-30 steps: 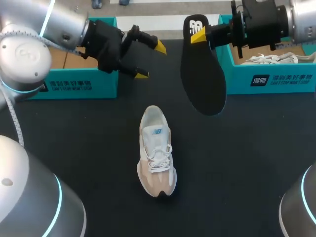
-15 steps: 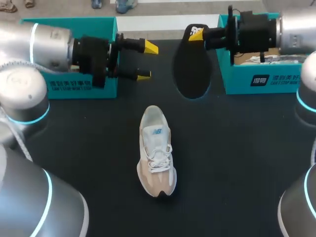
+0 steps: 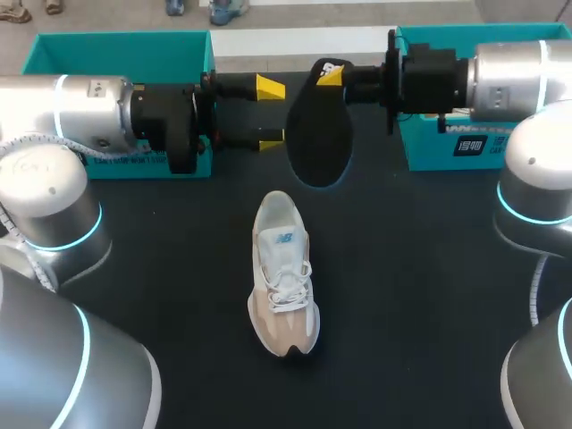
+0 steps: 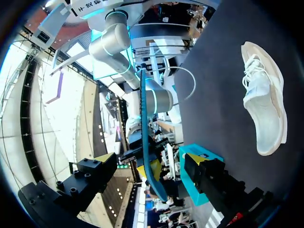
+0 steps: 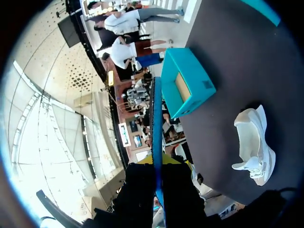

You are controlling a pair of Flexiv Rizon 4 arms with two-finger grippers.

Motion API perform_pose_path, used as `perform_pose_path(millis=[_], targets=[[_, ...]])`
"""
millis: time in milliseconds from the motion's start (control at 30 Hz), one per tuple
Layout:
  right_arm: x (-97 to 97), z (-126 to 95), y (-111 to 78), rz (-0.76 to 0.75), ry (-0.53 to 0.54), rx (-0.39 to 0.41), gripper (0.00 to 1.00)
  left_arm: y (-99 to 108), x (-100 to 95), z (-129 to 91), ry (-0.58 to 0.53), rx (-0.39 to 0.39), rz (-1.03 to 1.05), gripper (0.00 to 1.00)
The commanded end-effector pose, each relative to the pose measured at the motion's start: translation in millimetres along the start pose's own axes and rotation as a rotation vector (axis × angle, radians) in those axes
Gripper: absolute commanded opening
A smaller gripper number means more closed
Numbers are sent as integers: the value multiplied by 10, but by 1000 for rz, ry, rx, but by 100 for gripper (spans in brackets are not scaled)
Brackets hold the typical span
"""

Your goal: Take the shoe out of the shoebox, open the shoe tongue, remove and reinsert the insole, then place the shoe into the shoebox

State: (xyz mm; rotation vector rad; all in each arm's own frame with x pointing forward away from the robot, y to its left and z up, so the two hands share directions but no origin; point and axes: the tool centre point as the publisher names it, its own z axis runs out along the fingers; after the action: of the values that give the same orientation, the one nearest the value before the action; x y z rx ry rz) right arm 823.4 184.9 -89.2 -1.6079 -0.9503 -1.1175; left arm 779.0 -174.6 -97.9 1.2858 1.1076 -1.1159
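Note:
A white and beige shoe (image 3: pixel 284 273) lies on the black table, toe toward the front. Its black insole (image 3: pixel 317 134) hangs above the table behind it, with my right gripper (image 3: pixel 332 72) shut on its heel end. My left gripper (image 3: pixel 273 112) stands open just left of the insole, its yellow tips level with the insole's edge. In the left wrist view the insole (image 4: pixel 145 128) shows edge-on ahead, between the wide-spread fingers of the left gripper (image 4: pixel 151 167), touching neither; the shoe (image 4: pixel 263 99) lies off to one side. In the right wrist view the right gripper (image 5: pixel 159 183) pinches the insole (image 5: pixel 156 118).
A teal shoebox (image 3: pixel 116 45) stands at the back left behind my left arm. Another teal shoebox (image 3: pixel 474 147) stands at the back right, partly covered by my right arm. The shoe (image 5: pixel 251 142) and a teal box (image 5: pixel 187 88) also show in the right wrist view.
My right arm has carried the insole leftward and lower, toward the middle. My left gripper has moved right and levelled out, so its tips now flank the insole's edge.

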Motion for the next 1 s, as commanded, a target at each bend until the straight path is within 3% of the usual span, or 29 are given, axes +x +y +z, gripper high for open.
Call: perform_pose_path(millis=[33,167,300,433,600,633,667,867,1000], targets=[[-16,186,44,-3,8,-10,0,37,8,179,-17,22,5,82],[-35,196,46,-3,11,-19,0,-10,-18,260,-37,42,6,45],[-40,179,52,-6,12,-22,0,-33,18,290,-31,48,-1,29],[-52,146,49,-7,7,-28,0,-46,53,270,-28,52,-14,0],[-64,133,69,-18,23,-29,0,-54,66,259,-41,49,-27,0],[-59,134,72,-22,26,-34,29,-58,68,258,-44,47,-30,0],[-58,124,77,-29,15,-44,100,-64,69,254,-48,48,-32,0],[-98,-109,13,-145,60,-21,100,-78,14,107,-52,40,-35,0],[-192,-349,-118,-246,69,67,100,-81,4,-59,-32,37,-39,0]])
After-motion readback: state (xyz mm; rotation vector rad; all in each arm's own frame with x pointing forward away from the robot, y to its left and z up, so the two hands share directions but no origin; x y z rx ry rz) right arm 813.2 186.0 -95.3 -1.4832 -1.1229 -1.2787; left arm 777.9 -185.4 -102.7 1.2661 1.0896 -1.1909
